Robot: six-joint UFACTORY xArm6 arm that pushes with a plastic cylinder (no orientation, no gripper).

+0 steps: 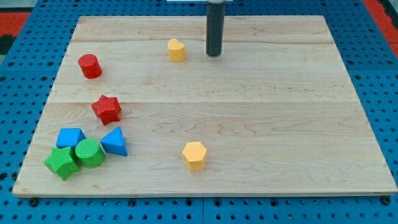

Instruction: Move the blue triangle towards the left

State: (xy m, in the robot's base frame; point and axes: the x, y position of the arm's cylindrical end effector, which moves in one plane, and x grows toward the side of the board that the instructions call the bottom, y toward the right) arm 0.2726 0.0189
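Observation:
The blue triangle (114,141) lies near the board's lower left, touching the green cylinder (90,153) on its left. My tip (214,55) is near the view's top centre, far up and to the right of the blue triangle, just right of a yellow block (176,50).
A blue block (69,137) and a green star (61,163) sit by the green cylinder. A red star (107,109) lies above the triangle, a red cylinder (89,66) further up. A yellow hexagon (194,155) lies at lower centre. The wooden board (280,124) sits on a blue pegboard.

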